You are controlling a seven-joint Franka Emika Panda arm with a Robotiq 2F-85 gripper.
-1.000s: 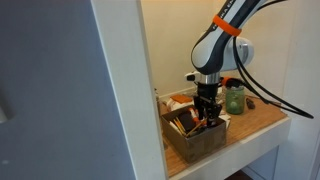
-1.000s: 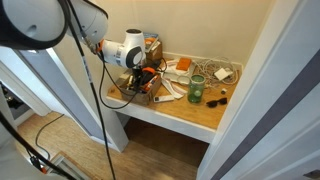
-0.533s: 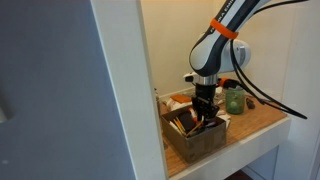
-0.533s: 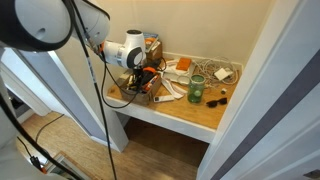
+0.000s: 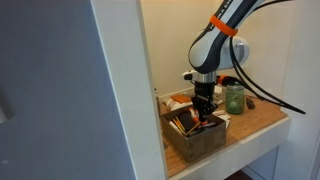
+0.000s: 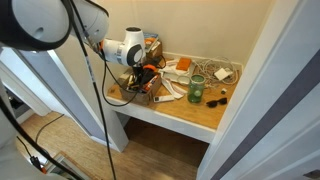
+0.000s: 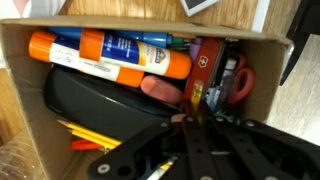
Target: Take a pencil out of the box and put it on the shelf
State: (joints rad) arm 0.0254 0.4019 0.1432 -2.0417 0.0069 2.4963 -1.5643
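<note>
The dark brown box (image 5: 196, 141) stands at the front of the shelf (image 5: 258, 124), also seen in an exterior view (image 6: 137, 97). In the wrist view the box (image 7: 20, 100) holds orange-capped glue sticks (image 7: 120, 52), red-handled scissors (image 7: 228, 75) and yellow pencils (image 7: 85, 135). My gripper (image 5: 205, 116) reaches down into the box. In the wrist view the gripper (image 7: 190, 120) has its fingers pressed together on a yellow-orange pencil (image 7: 193, 97) that sticks out past the tips. The pencil's lower end is hidden by the fingers.
A green glass jar (image 5: 234, 98) stands behind the box, mid-shelf (image 6: 196, 90). White cables lie at the back. White walls (image 5: 125, 90) close the shelf in on both sides. Black cables hang off the arm.
My gripper has closed inside the box; otherwise the scene is the same.
</note>
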